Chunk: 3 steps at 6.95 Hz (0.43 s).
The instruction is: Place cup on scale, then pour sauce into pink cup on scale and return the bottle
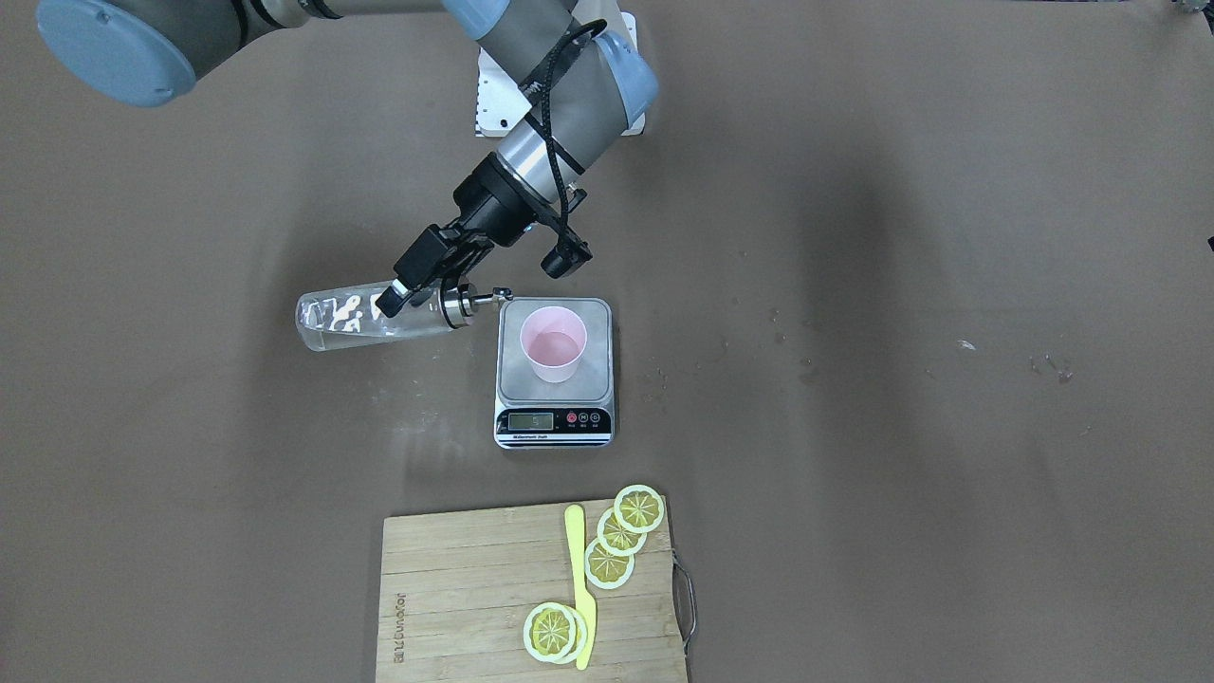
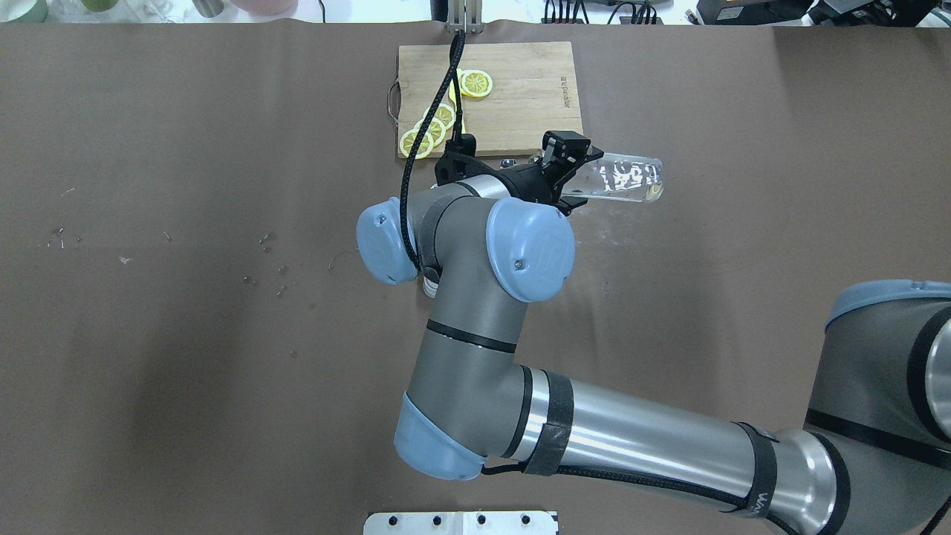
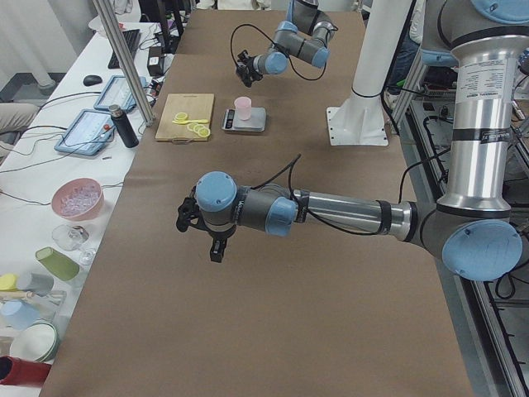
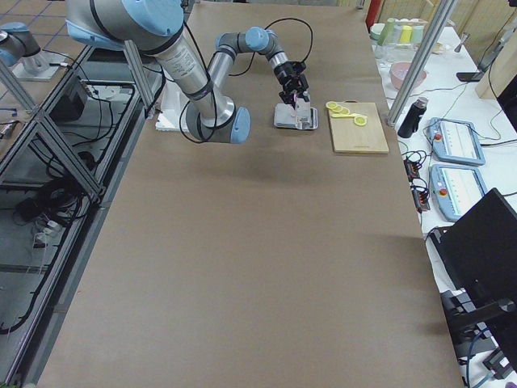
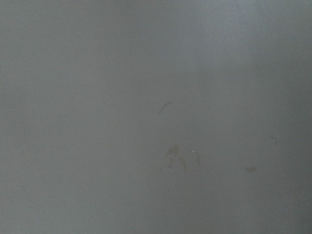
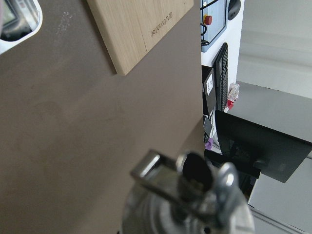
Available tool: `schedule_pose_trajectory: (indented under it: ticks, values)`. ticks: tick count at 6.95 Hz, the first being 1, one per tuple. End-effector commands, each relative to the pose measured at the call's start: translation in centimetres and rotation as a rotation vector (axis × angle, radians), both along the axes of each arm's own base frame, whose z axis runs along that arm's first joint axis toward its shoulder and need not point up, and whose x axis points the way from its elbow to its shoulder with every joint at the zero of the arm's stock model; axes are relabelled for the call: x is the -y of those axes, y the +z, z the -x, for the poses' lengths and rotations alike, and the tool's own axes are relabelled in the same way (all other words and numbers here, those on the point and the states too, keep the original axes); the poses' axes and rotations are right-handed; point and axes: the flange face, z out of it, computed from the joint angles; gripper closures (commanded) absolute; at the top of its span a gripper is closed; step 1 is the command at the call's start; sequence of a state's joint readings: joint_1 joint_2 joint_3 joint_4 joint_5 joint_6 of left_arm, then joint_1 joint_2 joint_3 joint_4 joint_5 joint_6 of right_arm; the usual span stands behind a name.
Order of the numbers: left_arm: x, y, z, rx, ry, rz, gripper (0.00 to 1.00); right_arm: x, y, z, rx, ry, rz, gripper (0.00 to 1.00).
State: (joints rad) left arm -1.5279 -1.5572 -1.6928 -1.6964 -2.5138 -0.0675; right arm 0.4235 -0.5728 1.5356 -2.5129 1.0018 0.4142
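bottle [image 1: 365,323] is being pinched sideways by the right hand [image 1: 417,296], spout [image 1: 495,296] short of the cup [image 1: 553,343]; sauce [image 1: 327,334] could be getting dribbled onto the scale [image 1: 555,381].

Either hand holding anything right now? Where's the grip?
Right hand grips the bottle on its upper body, just below the metal cap. Left hand holds nothing.

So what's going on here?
The right end effector grips the bottle, tipped nearly level, spout toward the cup. The cup stands on the scale. I see no stream. The left arm hangs over the table, far from the scale.
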Motion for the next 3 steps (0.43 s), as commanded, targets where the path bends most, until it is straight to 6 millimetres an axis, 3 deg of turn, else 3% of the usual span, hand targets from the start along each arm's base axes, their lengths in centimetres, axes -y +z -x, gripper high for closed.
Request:
schedule_pose_trajectory:
  ticks: [1,3]
  values:
    - [-0.02,-0.04,0.06,-0.002,-0.001,-0.001,0.03,-0.14,-0.41,-0.34,-0.045,-0.002,0.005,1.00]
    - [-0.02,0.03,0.06,-0.002,-0.001,0.001,0.03,-0.27,-0.99,0.41,-0.059,-0.007,0.011,1.00]
